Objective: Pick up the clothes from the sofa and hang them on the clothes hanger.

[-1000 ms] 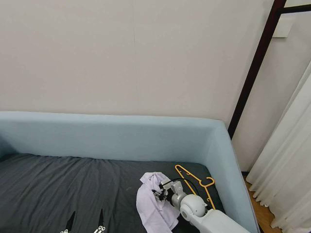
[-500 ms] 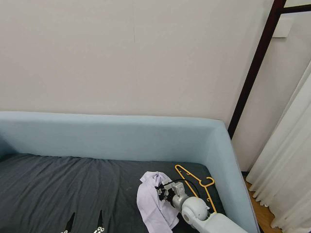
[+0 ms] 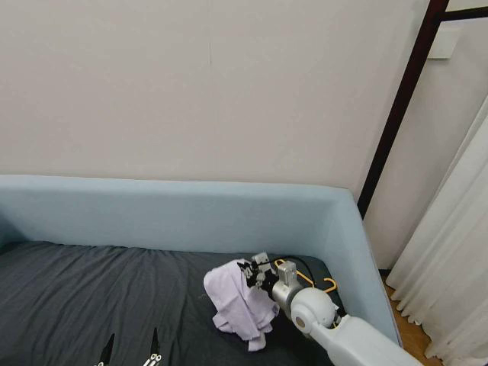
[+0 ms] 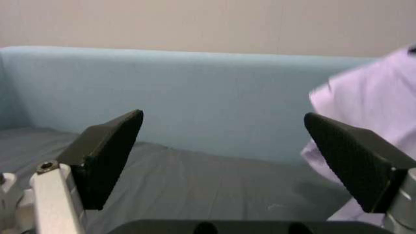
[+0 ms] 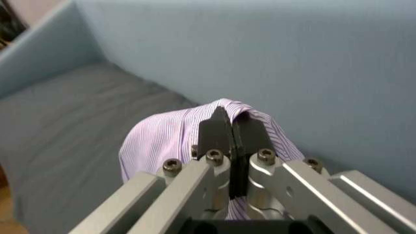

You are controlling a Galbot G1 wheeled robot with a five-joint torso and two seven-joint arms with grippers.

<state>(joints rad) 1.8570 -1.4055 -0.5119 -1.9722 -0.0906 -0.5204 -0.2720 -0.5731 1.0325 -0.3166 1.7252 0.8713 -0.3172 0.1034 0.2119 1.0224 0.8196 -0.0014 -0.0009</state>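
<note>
1. The right gripper is clamped tight on the shirt. In the right wrist view its fingers are pressed together on a fold at the top of the striped cloth.
2. The shirt droops in a bunch below that gripper and to its left, over the dark seat of the sofa. Whether its lower edge touches the seat cannot be told.
3. The hanger lies on the seat just right of the right gripper, partly hidden by the arm.
4. The left gripper sits low over the seat, well left of the shirt. Its fingers are spread wide with nothing between them.
</note>
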